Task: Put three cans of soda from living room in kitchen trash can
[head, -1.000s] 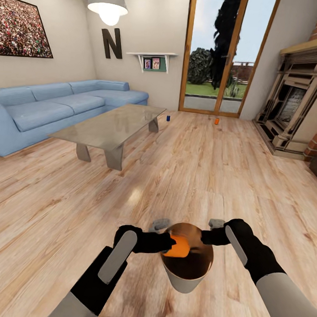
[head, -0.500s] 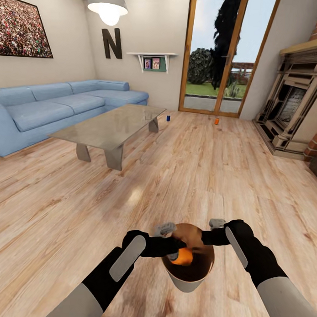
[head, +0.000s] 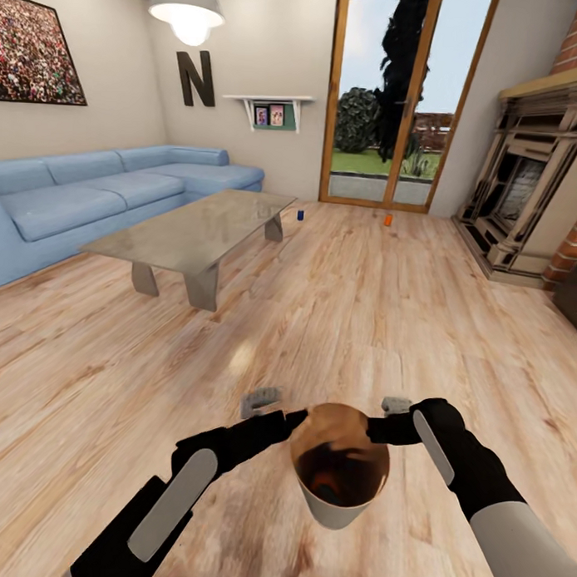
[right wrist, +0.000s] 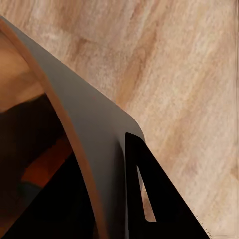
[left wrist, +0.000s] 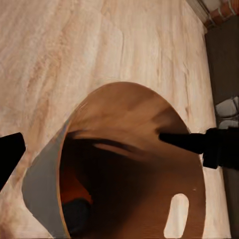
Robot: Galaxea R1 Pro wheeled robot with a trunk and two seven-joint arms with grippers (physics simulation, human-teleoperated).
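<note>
So the robot's parked in the living room with the tash can (head: 339,473) carried low in front of it, clear of the floor, which makes sense: bringing the bin to the cans beats running each one back to the kitchen. The right end effector (head: 373,426) is pinching the bin's rim, one finger (right wrist: 159,199) down the outside wall and the other finger (left wrist: 181,141) inside, so it holds the bin with the mouth up. The left end effector (head: 294,418) hangs at the left rim with nothing in it; its jaws look spread, judging by the dark tip at the edge of the left wrist view, though that's not a sure read. An orange can (left wrist: 73,191) lies at the bottom of the bin. That leaves two out on the floor: the blue can (head: 300,214) just past the far end of the low table (head: 191,231), and a second orange can (head: 387,219) near the glass door (head: 403,101). Room-wise it looks easy: wide open wood floor (head: 363,308) straight ahead, sofa (head: 92,190) and table off to the left, fireplace (head: 525,197) along the right wall.
</note>
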